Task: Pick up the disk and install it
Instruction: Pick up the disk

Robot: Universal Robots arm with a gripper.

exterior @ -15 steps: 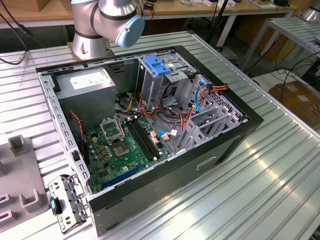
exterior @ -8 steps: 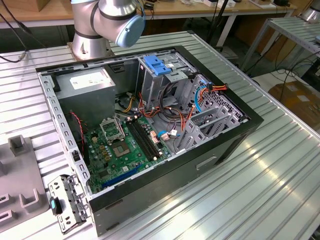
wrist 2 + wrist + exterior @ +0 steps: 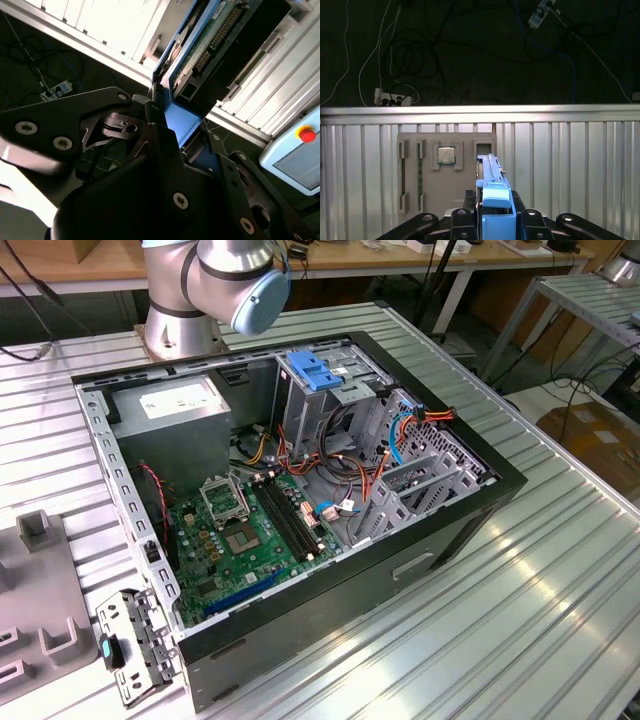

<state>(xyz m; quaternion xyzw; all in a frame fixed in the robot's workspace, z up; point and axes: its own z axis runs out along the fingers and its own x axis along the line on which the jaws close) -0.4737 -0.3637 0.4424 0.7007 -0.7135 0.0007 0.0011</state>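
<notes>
1. Claw [image 3: 495,212] is gripping the disk [image 3: 490,172], its fingers pressing on the blue side rails.
2. Disk is standing edge-on inside the claw, over the ribbed bench [image 3: 570,165], near a grey tray [image 3: 410,170].

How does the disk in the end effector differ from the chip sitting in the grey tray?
The disk stands edge-on, clamped in the end effector; the chip lies flat in a square recess of the tray. The disk shows a blue rail along its edge; the chip shows a silvery square face. Both are flat computer parts.
</notes>
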